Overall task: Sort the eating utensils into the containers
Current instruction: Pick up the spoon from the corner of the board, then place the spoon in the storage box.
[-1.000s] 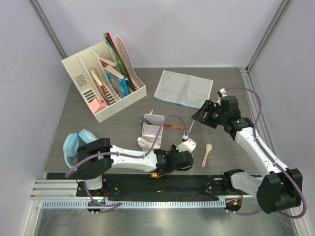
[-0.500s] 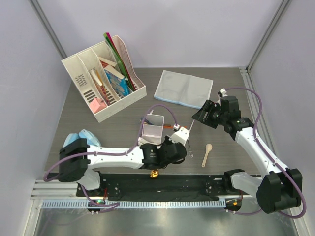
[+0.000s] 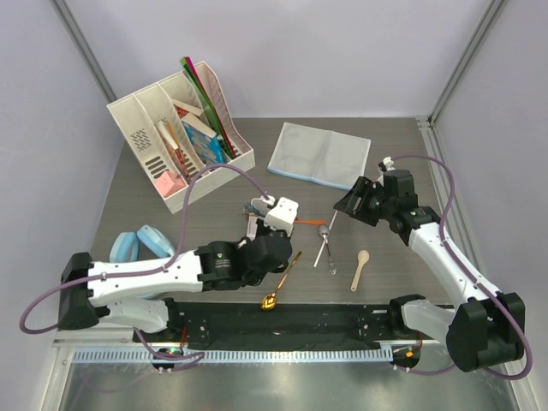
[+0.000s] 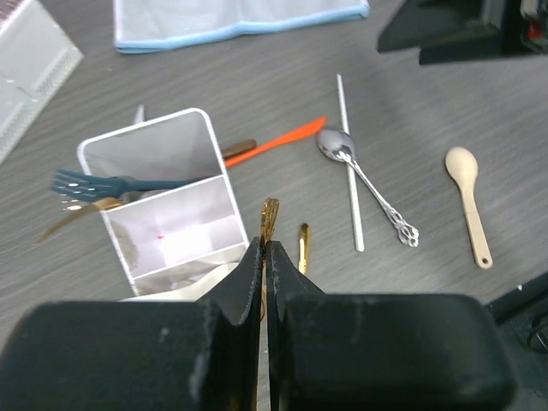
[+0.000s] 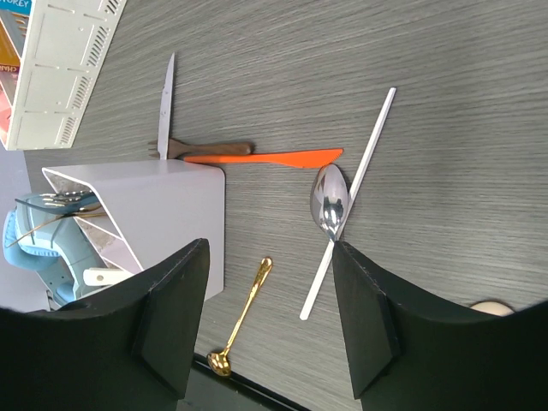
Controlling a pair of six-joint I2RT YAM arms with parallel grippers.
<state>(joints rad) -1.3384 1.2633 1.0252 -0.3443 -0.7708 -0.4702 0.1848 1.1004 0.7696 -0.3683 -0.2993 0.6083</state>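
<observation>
My left gripper [image 4: 265, 244] is shut on a thin gold utensil [image 4: 270, 214] whose tip sticks out past the fingertips. It hangs just right of the white divided container [image 4: 141, 128], seen in the top view under the left wrist [image 3: 265, 253]. The container holds a blue fork [image 4: 103, 182] and a gold fork [image 4: 73, 218]. A gold spoon [image 3: 281, 281] lies by the near edge. An orange knife [image 4: 278, 141], a silver spoon [image 4: 364, 184], a white stick [image 4: 349, 163] and a wooden spoon [image 4: 469, 197] lie to the right. My right gripper [image 3: 353, 199] is open and empty above them.
A white file organiser with books [image 3: 180, 137] stands at the back left. A grey-blue cloth [image 3: 318, 154] lies at the back. A blue object [image 3: 141, 242] sits at the left. A silver knife [image 5: 168, 94] and a brown-handled fork [image 5: 214, 149] lie behind the container.
My left arm has swung back and left from the near edge to beside the container. The gold spoon on the table is now uncovered. The right arm has not moved.
</observation>
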